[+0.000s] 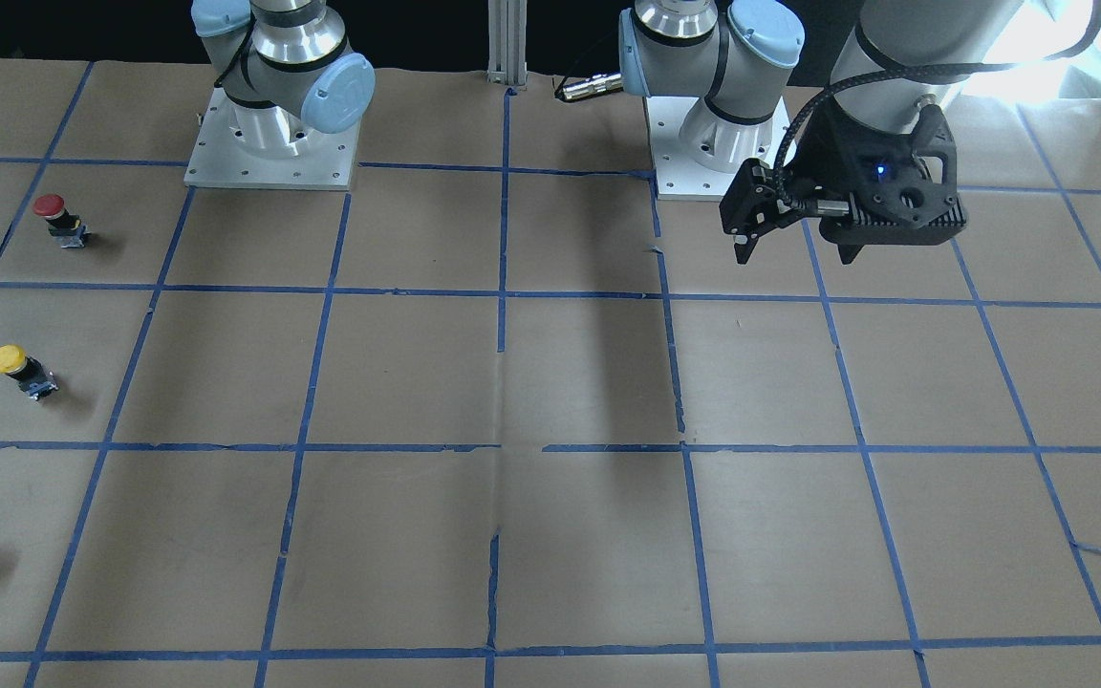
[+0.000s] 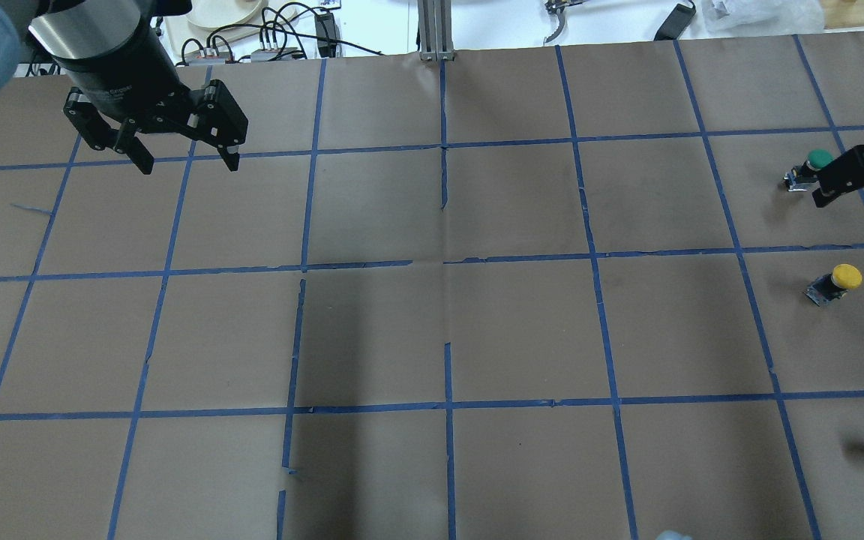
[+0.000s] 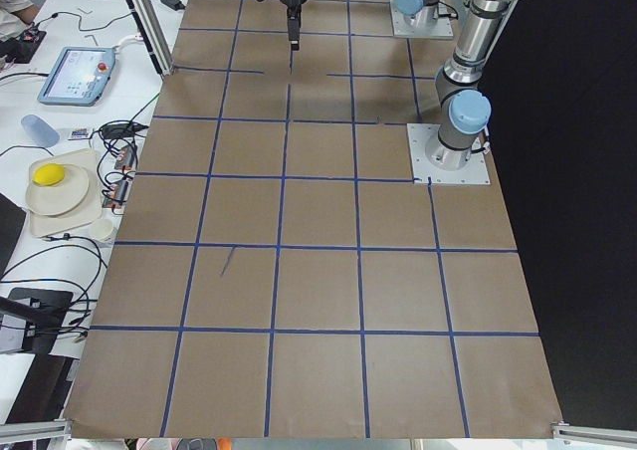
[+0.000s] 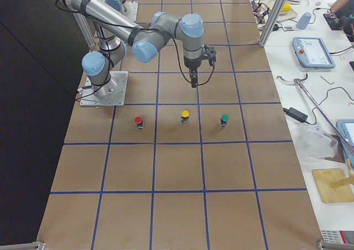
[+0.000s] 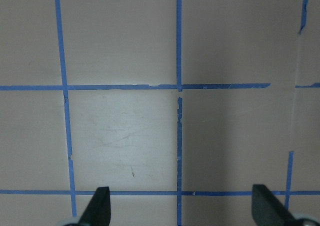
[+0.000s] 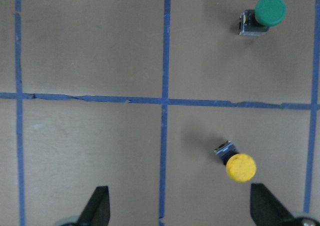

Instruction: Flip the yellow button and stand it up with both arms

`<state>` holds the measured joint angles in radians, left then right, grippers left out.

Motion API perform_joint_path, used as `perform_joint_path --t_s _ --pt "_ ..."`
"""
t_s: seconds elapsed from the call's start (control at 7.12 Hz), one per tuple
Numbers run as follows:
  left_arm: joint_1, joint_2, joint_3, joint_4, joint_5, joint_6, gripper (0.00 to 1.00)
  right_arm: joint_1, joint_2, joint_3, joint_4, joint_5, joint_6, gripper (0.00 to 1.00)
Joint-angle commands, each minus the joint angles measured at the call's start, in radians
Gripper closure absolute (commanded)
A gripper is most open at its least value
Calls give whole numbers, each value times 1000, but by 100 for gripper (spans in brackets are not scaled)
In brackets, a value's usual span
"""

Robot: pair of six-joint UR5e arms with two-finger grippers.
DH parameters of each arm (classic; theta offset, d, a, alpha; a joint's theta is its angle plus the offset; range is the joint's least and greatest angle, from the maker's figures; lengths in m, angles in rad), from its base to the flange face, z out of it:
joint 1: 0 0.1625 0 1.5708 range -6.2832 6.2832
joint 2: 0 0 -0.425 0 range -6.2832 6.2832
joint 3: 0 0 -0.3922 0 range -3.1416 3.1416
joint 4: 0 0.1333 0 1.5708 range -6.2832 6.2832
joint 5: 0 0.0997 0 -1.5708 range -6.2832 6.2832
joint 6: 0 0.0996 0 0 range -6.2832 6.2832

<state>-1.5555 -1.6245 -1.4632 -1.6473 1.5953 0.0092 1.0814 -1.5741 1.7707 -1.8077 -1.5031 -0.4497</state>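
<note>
I see the taped brown table (image 2: 522,330), its whole middle bare. My left gripper (image 2: 189,165) hangs with fingers apart over the far left squares. My right gripper (image 6: 178,191) hangs spread near the yellow button (image 2: 835,283), which sits by the right edge between the green button (image 6: 270,11) and the red button (image 1: 50,205).

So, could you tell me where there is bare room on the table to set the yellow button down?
Bare: the centre squares of the table and everything toward the left gripper. Crowded: the robot's right edge, where the green button, yellow button and red button line up beside the open right gripper.
</note>
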Motion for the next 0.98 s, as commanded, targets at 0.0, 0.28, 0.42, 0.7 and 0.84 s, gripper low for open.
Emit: perform_joint_path --t_s 0.0,0.28,0.42,0.7,0.84 --pt "0 0 0 0 0 0 0 195 -13 -140 231 -3 419 0" --pt "0 0 0 0 0 0 0 377 -61 -158 309 -25 608 0" --pt "0 0 0 0 0 0 0 437 -93 -148 345 -23 624 0" --pt "0 -2 1 0 -2 0 0 448 -165 -52 354 -26 626 0" --pt "0 0 0 0 0 0 0 448 -173 -47 352 -26 623 0"
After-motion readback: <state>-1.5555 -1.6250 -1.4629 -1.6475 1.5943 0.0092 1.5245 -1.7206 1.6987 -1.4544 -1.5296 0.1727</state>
